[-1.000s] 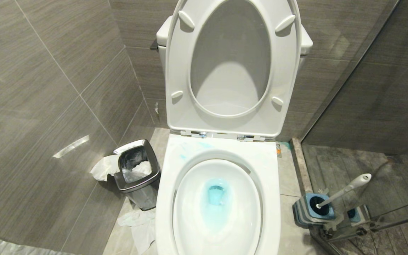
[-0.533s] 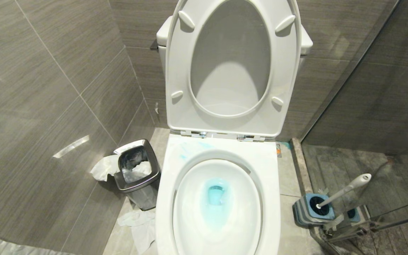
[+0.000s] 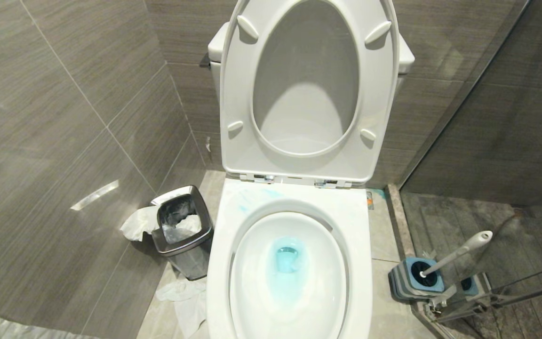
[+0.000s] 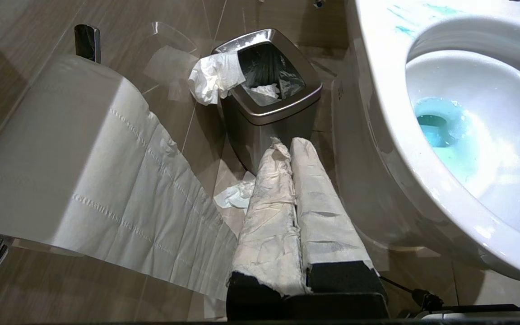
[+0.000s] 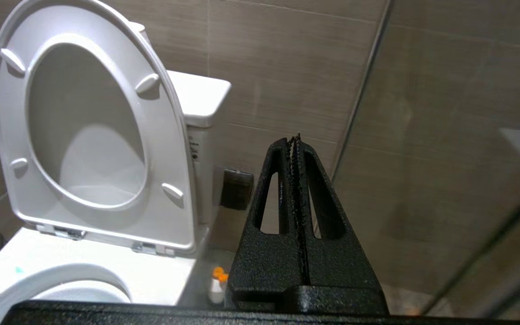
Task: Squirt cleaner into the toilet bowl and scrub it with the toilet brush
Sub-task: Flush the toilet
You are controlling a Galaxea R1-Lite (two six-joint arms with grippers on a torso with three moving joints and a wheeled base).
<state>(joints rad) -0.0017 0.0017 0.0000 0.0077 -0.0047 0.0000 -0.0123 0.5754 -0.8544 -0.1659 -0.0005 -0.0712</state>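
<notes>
The white toilet bowl (image 3: 360,235) stands open in the head view, seat and lid (image 3: 233,94) raised. Turquoise cleaner (image 3: 287,263) tints the water, and pale blue smears (image 3: 243,207) mark the back rim. On the floor to the right, the toilet brush (image 3: 459,252) leans in its blue-grey holder (image 3: 405,285), white handle up. Neither arm shows in the head view. My left gripper (image 4: 287,142), fingers wrapped in white paper, is shut and empty, low beside the bowl (image 4: 377,90). My right gripper (image 5: 295,140) is shut and empty, pointing at the wall right of the tank.
A steel bin (image 3: 184,235) with tissue hanging out stands left of the toilet, with crumpled paper (image 3: 181,296) on the floor. A toilet paper roll (image 4: 61,149) hangs close to my left wrist. A glass partition (image 3: 487,141) closes off the right side. A small orange-capped bottle (image 5: 217,284) stands just right of the toilet's rear.
A small dark shape at the right edge of the head view a second ago is gone. Bowl, brush and bin have not moved.
</notes>
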